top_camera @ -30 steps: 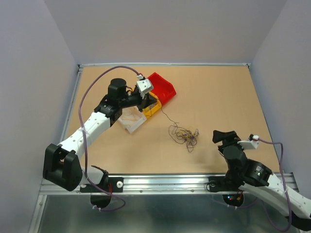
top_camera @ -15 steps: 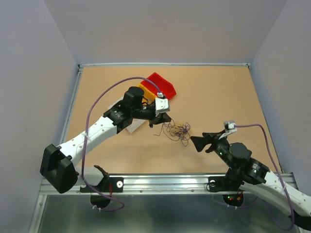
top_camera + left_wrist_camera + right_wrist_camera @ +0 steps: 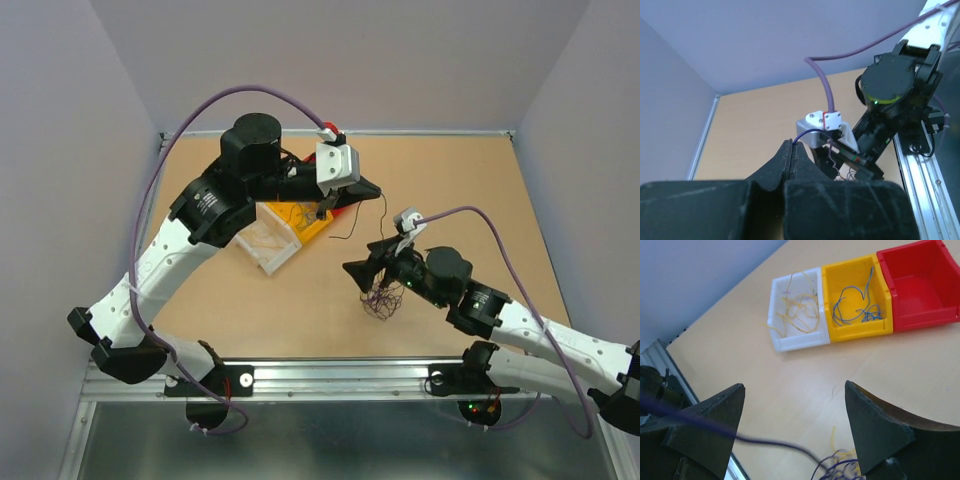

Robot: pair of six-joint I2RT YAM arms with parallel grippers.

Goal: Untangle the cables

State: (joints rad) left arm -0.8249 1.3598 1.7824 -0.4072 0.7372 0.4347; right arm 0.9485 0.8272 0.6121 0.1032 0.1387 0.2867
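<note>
Now the cables point(image 3: 382, 300) are seen in a loose clump on the table point(image 3: 480, 200), near its front edge, just beneath the right gripper point(image 3: 792, 390), whose jaws are spread wide and hold nothing. One purple strand point(image 3: 807, 132) is pinched in the tightly closed left gripper point(image 3: 792, 145), raised above. Farther back, yellowish wires point(image 3: 797, 310) are held in the white bin point(image 3: 800, 342), blue wires point(image 3: 855, 305) in the yellow bin point(image 3: 862, 331), beside a red bin point(image 3: 920, 295).

Three bins point(image 3: 920, 295), two grippers point(image 3: 791, 144) point(image 3: 794, 385), one clump of cables point(image 3: 382, 300).
</note>
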